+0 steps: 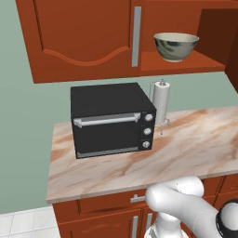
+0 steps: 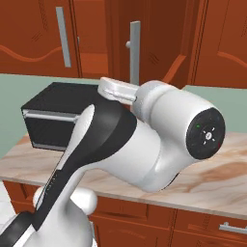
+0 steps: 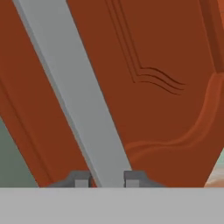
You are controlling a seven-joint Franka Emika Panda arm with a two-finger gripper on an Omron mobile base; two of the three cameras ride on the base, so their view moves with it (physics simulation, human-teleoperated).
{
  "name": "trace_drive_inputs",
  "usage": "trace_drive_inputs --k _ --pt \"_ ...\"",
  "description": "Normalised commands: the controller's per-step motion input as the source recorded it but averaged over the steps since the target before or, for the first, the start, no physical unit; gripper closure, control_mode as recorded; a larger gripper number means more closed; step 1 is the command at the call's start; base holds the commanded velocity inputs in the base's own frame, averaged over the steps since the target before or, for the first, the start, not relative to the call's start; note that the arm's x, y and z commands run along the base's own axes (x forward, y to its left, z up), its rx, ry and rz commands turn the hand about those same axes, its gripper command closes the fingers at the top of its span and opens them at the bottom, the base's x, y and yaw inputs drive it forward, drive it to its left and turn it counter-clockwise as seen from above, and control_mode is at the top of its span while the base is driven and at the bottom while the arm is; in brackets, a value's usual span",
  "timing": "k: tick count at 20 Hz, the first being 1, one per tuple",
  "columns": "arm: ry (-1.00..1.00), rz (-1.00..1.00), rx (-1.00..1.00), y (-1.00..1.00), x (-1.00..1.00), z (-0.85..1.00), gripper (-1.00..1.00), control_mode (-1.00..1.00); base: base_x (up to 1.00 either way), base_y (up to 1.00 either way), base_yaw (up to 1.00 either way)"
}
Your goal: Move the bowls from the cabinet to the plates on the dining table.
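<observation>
left to right: closed cabinet [image 1: 79,37] door, black oven [image 1: 111,120] on the short counter [image 1: 186,153], paper towel roll [image 1: 161,103] just beside it, then the open shelf with one bowl [image 1: 175,45] upright. gripper [image 3: 106,178] fingers [image 3: 81,179] clenched on the grey door handle [image 3: 78,92], which runs between them.
</observation>
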Motion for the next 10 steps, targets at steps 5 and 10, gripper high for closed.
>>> trace_drive_inputs --k 5,10 --pt "-0.13 -0.01 0.01 0.06 -0.06 -0.32 -1.0 -1.0 0.0 0.0 0.0" --pt "0.0 0.0 0.02 -0.03 -0.06 -0.02 -1.0 -1.0 0.0 0.0 0.0"
